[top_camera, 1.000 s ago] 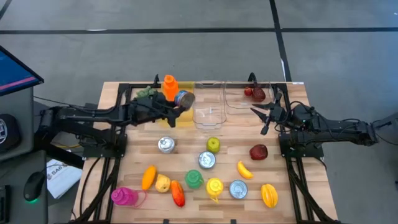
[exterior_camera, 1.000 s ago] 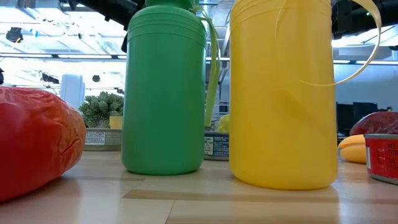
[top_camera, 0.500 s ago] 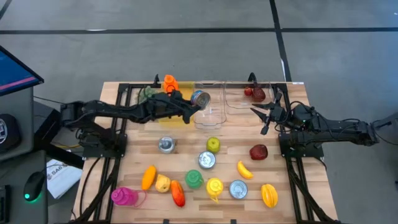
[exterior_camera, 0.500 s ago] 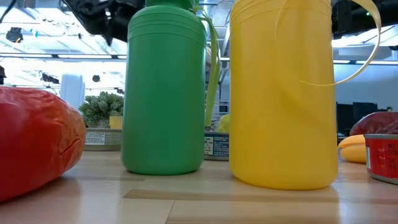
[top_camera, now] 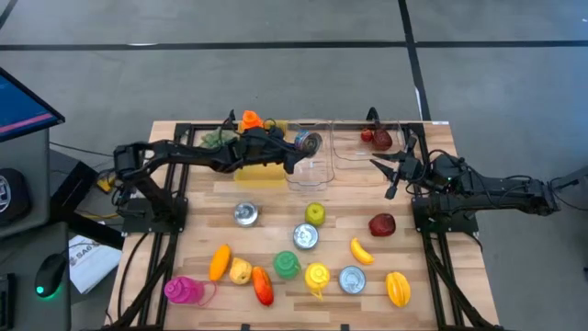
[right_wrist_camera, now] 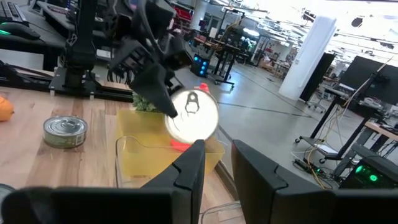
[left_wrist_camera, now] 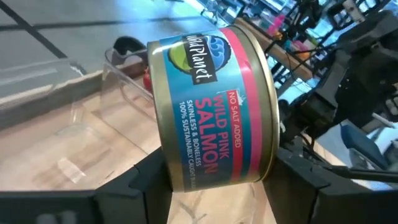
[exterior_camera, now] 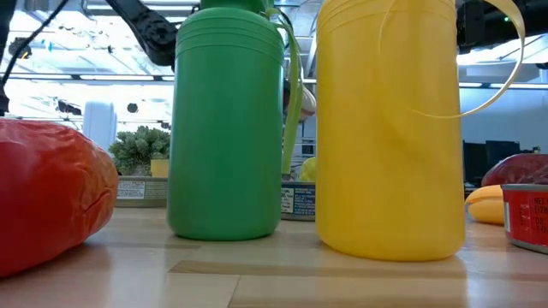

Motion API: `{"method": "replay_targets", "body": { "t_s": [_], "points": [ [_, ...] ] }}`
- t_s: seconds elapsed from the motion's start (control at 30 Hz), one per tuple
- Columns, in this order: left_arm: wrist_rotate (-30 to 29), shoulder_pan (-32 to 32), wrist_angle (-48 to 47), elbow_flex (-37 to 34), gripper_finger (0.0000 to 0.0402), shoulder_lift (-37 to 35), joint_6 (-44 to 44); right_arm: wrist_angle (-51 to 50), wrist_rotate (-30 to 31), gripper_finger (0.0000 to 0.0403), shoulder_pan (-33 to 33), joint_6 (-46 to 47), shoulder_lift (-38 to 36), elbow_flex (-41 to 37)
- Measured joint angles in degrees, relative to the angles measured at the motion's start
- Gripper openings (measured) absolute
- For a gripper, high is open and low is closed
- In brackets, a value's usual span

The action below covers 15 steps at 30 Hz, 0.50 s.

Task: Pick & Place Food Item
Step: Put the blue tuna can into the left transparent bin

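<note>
A salmon can (left_wrist_camera: 211, 106) with a blue and pink label hangs over the near clear container (top_camera: 310, 170) at the table's far middle. My left gripper (top_camera: 299, 147) is shut on it, its arm stretched in from the left. The can's pull-tab lid (right_wrist_camera: 194, 115) faces the right arm. My right gripper (top_camera: 386, 175) waits at the far right, slightly open and holding nothing, beside the second clear container (top_camera: 354, 147), which holds a red food item (top_camera: 377, 138). My left gripper pinches the can by its two flat ends, one finger (right_wrist_camera: 163, 93) on the lid's edge (right_wrist_camera: 181, 119), the other behind the can. The fingers reach in about level from the table's left. The can lies on its side, tilted, label wall (left_wrist_camera: 214, 155) up, clear of everything.
A yellow container (top_camera: 260, 172), an orange bottle (top_camera: 250, 119) and a green item (top_camera: 218, 138) stand far left. On the near half lie cans (top_camera: 245, 214) (top_camera: 305, 236) (top_camera: 352, 279), an apple (top_camera: 315, 213), a banana (top_camera: 361, 251), peppers, and green (exterior_camera: 227, 128) and yellow (exterior_camera: 390, 128) jugs.
My left gripper has carried the can toward the table's right edge and somewhat down, from above the yellow container to above the near clear container. The can has stayed in the hold. My right arm has kept still.
</note>
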Motion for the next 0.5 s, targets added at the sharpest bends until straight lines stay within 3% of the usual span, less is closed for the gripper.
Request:
{"method": "replay_targets", "body": {
  "t_s": [0.5],
  "points": [
    [1.3,4.1,-5.1,1.1,0.0200,4.4,-0.7,0.0,0.0,0.0076,0.0,0.0,0.0,0.0]
  ]
}}
